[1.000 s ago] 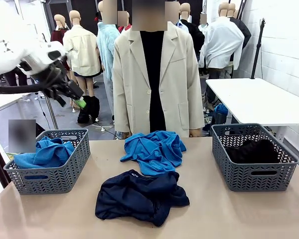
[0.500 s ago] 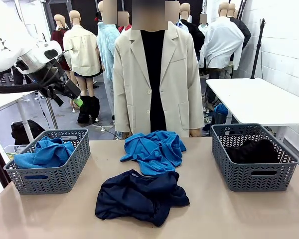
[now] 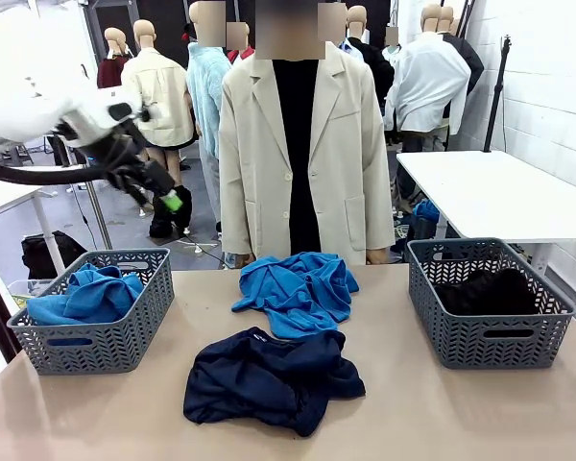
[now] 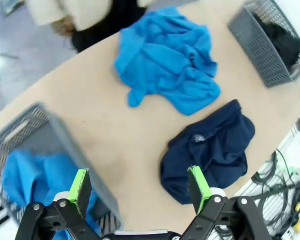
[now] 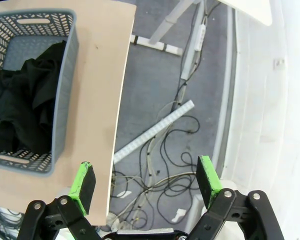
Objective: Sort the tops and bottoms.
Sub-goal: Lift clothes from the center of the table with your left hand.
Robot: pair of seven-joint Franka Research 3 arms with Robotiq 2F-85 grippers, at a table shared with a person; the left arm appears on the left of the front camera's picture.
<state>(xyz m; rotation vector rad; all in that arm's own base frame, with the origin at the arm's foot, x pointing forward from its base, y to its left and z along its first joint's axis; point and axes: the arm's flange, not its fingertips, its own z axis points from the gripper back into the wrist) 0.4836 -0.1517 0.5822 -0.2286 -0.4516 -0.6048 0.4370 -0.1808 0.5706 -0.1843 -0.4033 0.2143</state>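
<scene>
Left gripper [image 4: 139,182]: spread, empty, raised.
Right gripper [image 5: 146,177]: spread, empty.
Dark navy cloth garment [image 3: 269,379]: crumpled on beige tabletop [image 3: 413,403].

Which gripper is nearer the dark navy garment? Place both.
Left. The left gripper hangs high above the table near its left end, the dark navy garment below it. The right gripper sits off the table's right edge, past the right basket.

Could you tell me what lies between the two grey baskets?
In the front view, a bright blue garment and, nearer the robot, a dark navy garment.
</scene>
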